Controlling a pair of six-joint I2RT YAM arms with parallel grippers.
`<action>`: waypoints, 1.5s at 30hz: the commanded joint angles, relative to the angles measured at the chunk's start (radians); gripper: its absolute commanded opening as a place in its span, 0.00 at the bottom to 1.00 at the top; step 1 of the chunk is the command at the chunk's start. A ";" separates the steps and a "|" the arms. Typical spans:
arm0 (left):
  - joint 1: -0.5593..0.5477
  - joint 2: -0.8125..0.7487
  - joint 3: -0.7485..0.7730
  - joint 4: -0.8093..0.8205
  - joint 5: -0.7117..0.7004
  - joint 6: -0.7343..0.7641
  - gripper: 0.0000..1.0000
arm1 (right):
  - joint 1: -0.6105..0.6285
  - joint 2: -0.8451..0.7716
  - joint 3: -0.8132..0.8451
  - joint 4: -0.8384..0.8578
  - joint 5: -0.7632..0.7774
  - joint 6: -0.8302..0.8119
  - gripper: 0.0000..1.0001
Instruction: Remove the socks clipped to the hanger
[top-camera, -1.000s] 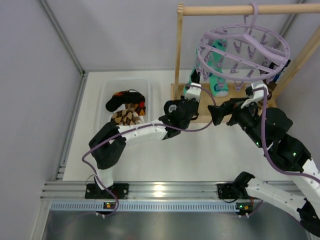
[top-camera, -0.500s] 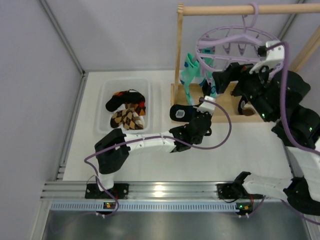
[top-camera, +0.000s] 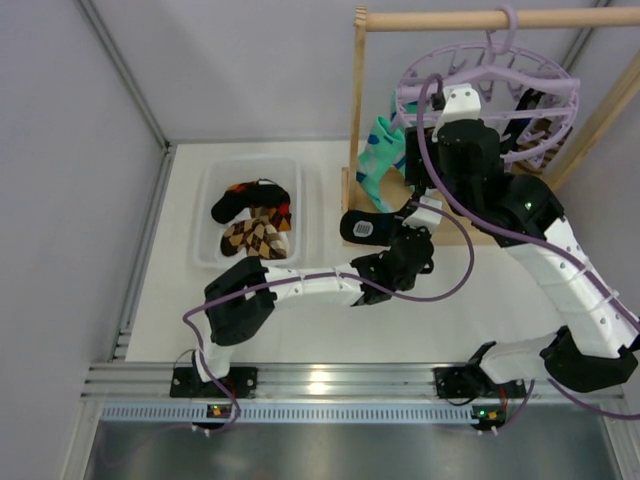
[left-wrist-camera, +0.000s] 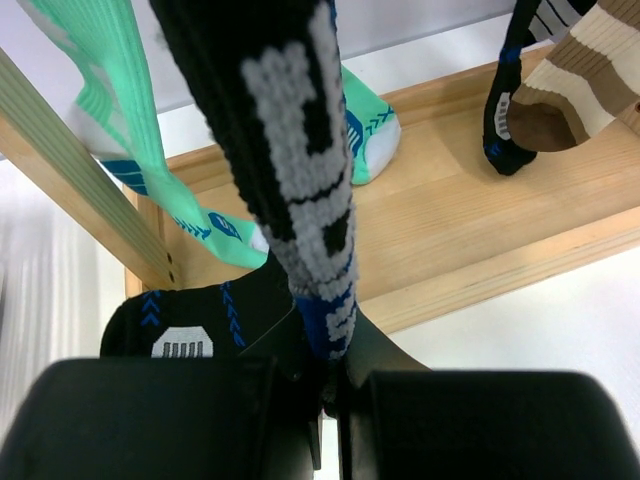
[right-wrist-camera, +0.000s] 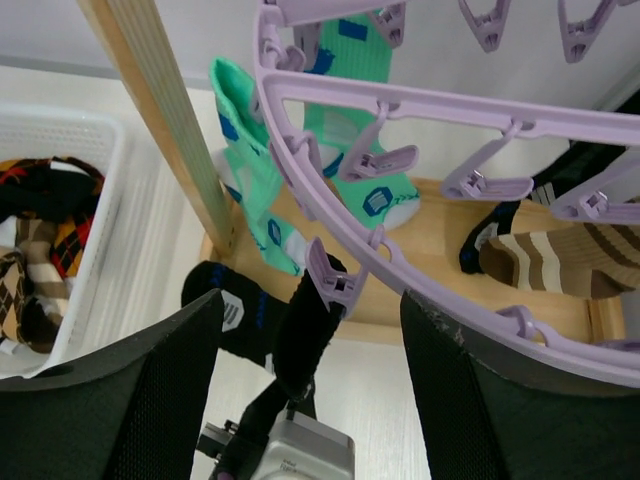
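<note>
Clamping the black sock (left-wrist-camera: 300, 150) low on its leg, the left gripper (left-wrist-camera: 330, 385) is pressing its jaws together on the fabric. That sock is showing grey-white block marks and a blue band down its leg. Its foot, marked with blue chevrons, is bending off to the side in front of the wooden base (left-wrist-camera: 480, 230). Its upper end is hanging from a lavender clip (right-wrist-camera: 335, 280) on the hanger (right-wrist-camera: 420, 100).

The right gripper (right-wrist-camera: 310, 320) is hovering with its fingers spread apart, one on each side of that clip and not closed on it. Beyond, two mint-green socks (right-wrist-camera: 365, 150) with blue marks are dangling beside the wooden post (right-wrist-camera: 160, 110). Farther right, a brown striped sock (right-wrist-camera: 560, 250) and a second black sock (right-wrist-camera: 478, 250) are hanging under the ring.
</note>
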 joint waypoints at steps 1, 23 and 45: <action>-0.007 -0.002 0.043 0.052 0.004 0.015 0.00 | -0.015 -0.035 -0.022 0.013 0.042 0.000 0.68; -0.033 -0.032 0.038 0.052 -0.008 0.033 0.00 | -0.034 0.029 -0.116 0.160 0.117 -0.001 0.60; -0.042 -0.043 0.043 0.052 -0.011 0.033 0.00 | -0.043 0.031 -0.230 0.307 0.289 -0.030 0.52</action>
